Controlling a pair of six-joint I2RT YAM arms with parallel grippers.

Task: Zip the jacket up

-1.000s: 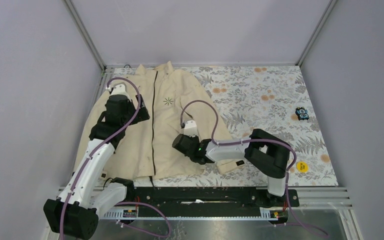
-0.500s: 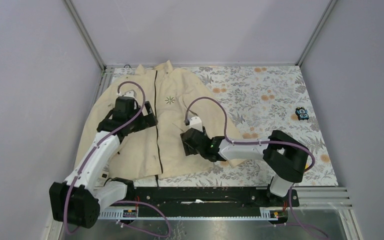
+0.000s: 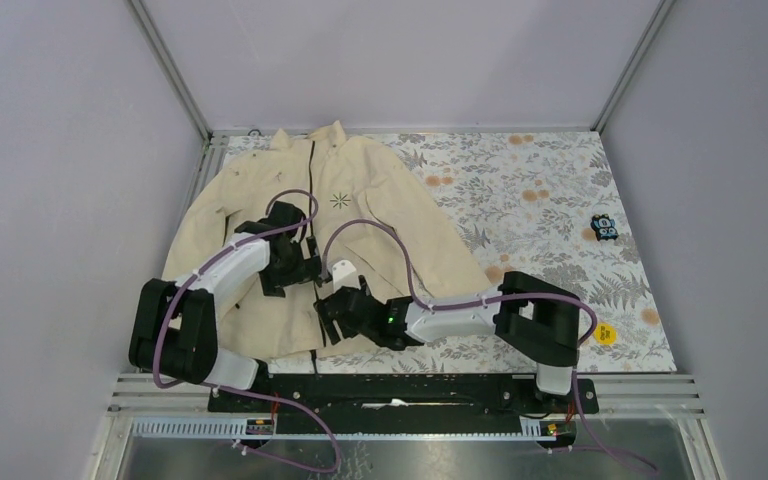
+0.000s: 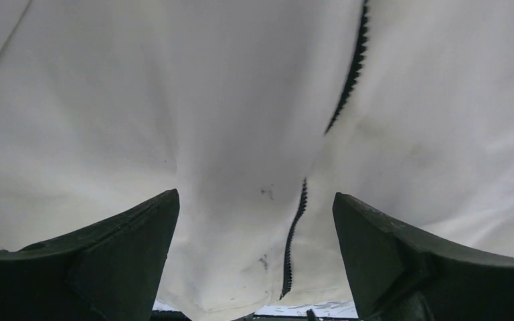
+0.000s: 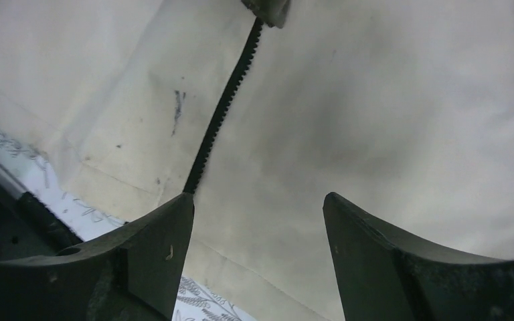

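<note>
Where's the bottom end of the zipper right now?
Top view: the zipper's bottom end lies at the jacket hem nearest the arm bases, just left of the right gripper, with the left gripper farther up the zipper line.

Right hand spread over jacket; dark zipper runs diagonally toward hem.

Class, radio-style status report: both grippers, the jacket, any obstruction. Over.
Left gripper open above zipper. Right gripper open beside zipper's lower end. Jacket lying flat. No obstruction seen.
</note>
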